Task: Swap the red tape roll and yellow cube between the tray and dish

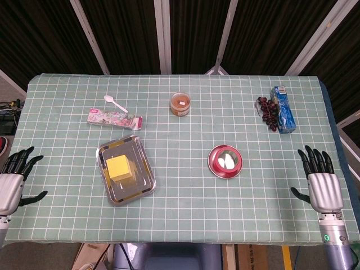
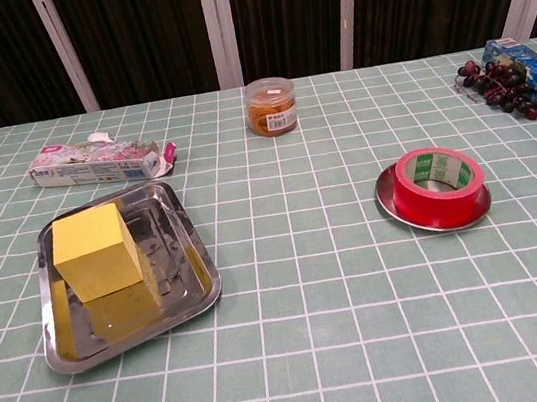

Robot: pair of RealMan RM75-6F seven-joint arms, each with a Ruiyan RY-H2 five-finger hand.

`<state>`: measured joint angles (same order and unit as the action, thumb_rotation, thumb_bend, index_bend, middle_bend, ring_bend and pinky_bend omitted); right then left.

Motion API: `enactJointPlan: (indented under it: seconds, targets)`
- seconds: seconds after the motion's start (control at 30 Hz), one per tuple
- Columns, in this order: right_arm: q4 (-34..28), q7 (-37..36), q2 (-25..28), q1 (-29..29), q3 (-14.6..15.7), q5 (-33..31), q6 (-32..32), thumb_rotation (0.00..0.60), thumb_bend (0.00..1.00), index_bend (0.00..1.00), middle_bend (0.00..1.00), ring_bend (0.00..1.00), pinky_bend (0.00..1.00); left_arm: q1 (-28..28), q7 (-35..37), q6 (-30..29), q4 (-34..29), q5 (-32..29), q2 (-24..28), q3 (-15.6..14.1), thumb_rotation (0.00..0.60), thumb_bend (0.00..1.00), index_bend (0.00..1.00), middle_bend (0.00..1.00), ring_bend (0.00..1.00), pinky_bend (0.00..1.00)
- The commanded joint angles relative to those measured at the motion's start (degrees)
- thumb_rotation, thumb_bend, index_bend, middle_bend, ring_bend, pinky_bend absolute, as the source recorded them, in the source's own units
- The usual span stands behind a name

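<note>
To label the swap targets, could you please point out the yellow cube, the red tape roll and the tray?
yellow cube [image 2: 94,249], chest view, front face.
red tape roll [image 2: 432,199], chest view, outer red wall.
tray [image 2: 185,236], chest view, right rim.

At the far side sit a small jar [image 2: 270,106] in the middle, a white spoon [image 1: 115,103] and flat packet [image 2: 94,162] at left, grapes [image 2: 496,83] and a blue box [image 2: 534,76] at right.

Left hand [image 1: 12,183] and right hand [image 1: 322,183], silver palms, black fingers [image 1: 315,159], grey wrist cuffs
</note>
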<state>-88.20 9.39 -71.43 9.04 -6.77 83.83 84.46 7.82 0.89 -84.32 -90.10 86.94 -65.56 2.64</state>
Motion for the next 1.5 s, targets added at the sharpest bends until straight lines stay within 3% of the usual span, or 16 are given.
enactJointPlan:
  seconds: [0.03,0.53,0.87,1.07,1.3,1.5]
  targets:
    - [-0.29,0.66,0.16,-0.09,0.36,0.56,0.15,0.600,0.09,0.08,0.00,0.00,0.05,0.30,-0.49,0.53,0.23,-0.27,-0.19,0.11,0.600,0.06,0.17,0.00,0.00,0.06]
    - [-4.08,-1.86,2.07,0.33,1.95,-0.04,-3.75,0.600,0.09,0.08,0.00,0.00,0.05,-0.37,-0.33,-2.25,0.98,0.49,-0.80,0.78,0.600,0.06,0.17,0.00,0.00,0.06]
    - [-6.71,-5.41,3.65,3.35,2.25,-2.29,-11.58,0.600,0.07,0.06,0.00,0.00,0.03,-0.70,-0.80,-2.08,0.62,-0.27,-0.76,0.75,0.600,0.06,0.17,0.00,0.00,0.06]
    - [-9.90,-3.94,5.54,10.40,-0.83,-7.66,-22.73,0.600,0.07,0.06,0.00,0.00,0.02,-0.48,-1.62,-1.67,0.47,-0.68,-1.06,0.97,0.600,0.06,0.17,0.00,0.00,0.06]
    - [-10.70,2.22,1.92,18.72,-3.96,-17.99,-33.23,0.600,0.07,0.06,0.00,0.00,0.02,-0.09,-2.27,-0.69,1.05,-1.90,-1.56,1.43,0.600,0.06,0.17,0.00,0.00,0.06]
    - [-7.90,8.30,-2.21,24.36,-5.05,-26.18,-36.86,0.600,0.07,0.06,0.00,0.00,0.02,0.15,-2.16,0.10,1.91,-2.99,-1.80,1.82,0.600,0.06,0.17,0.00,0.00,0.06]
